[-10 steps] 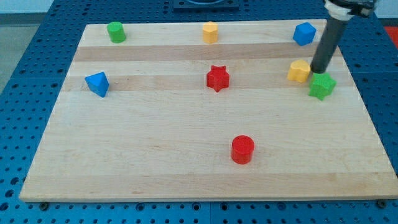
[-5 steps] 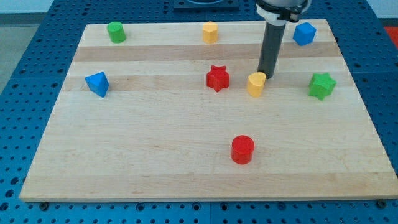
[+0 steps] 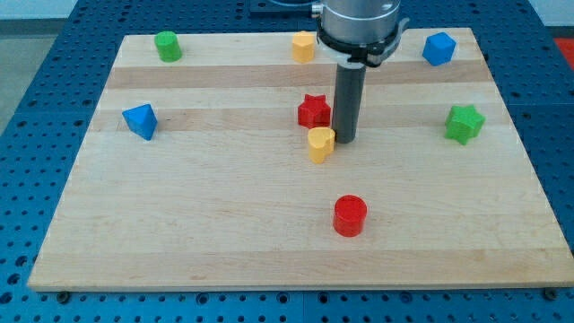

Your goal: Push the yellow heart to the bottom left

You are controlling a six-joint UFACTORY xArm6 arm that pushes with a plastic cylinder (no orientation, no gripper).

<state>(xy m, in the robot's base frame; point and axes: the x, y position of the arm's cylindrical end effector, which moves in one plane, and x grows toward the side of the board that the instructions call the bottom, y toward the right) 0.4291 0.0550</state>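
Note:
The yellow heart (image 3: 321, 144) lies near the middle of the wooden board (image 3: 179, 224), just below the red star (image 3: 313, 111). My tip (image 3: 344, 140) stands right against the heart's right side, touching it or nearly so. The rod rises from there toward the view's top and hides a little of the board behind it.
A red cylinder (image 3: 350, 216) sits below the heart. A blue block (image 3: 141, 120) is at the left, a green cylinder (image 3: 167, 45) at the top left, a yellow block (image 3: 304, 46) at the top middle, a blue block (image 3: 439, 48) at the top right, a green star (image 3: 465, 124) at the right.
My tip has moved left and a little down across the board, pushing the yellow heart from beside the green star to just below the red star. The other blocks have not moved.

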